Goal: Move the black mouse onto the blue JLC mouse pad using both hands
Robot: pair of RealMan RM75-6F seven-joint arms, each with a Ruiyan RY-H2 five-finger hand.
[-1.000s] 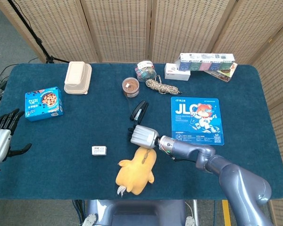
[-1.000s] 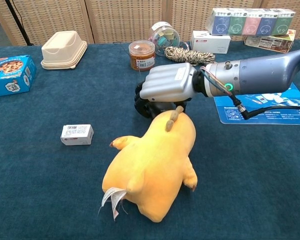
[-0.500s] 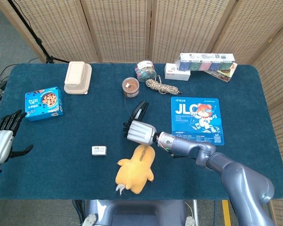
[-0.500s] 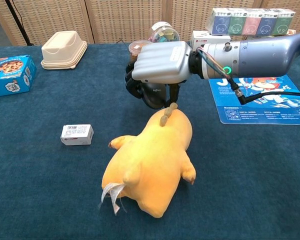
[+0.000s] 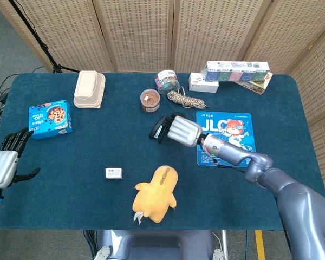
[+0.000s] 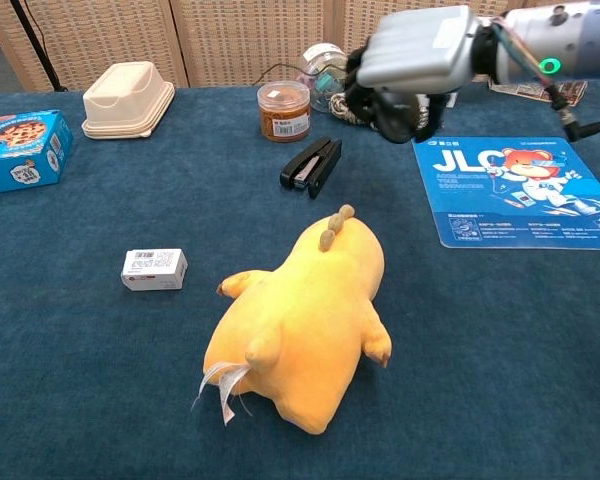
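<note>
Mouse [image 6: 408, 118] hangs under the right hand [image 6: 412, 55], whose dark fingers [image 6: 365, 92] curl down around it and hold it clear of the table [image 6: 70, 380]. In the head view the hand's pale back covers the mouse, so it cannot be made out there. Seen from the chest camera, hand and mouse are above the cloth just at 9 o'clock of the blue pad [image 6: 520, 190], by its far left corner; the mouse is not on the pad. The head view puts the same hand [image 5: 184, 131] between the stapler [image 5: 160, 129] and the pad [image 5: 227, 138].

The left hand [image 5: 2, 162] is at the table's 9 o'clock edge, near the front, fingers spread and holding nothing.

The black stapler [image 6: 312, 165] lies flat at 9 o'clock of the right hand, apart from it. At 6 o'clock of the stapler a yellow plush [image 6: 300, 330] lies face down. A small white box [image 6: 154, 268] lies at 9 o'clock of the plush, well apart. A brown jar [image 6: 284, 110] stands at 12 o'clock of the stapler, with a coil of rope [image 5: 185, 99] at its 3 o'clock. A blue cookie box [image 5: 50, 118] is toward the table's 9 o'clock side, and a beige lunch box [image 5: 89, 89] is at its 1 o'clock, nearer the far edge.
</note>
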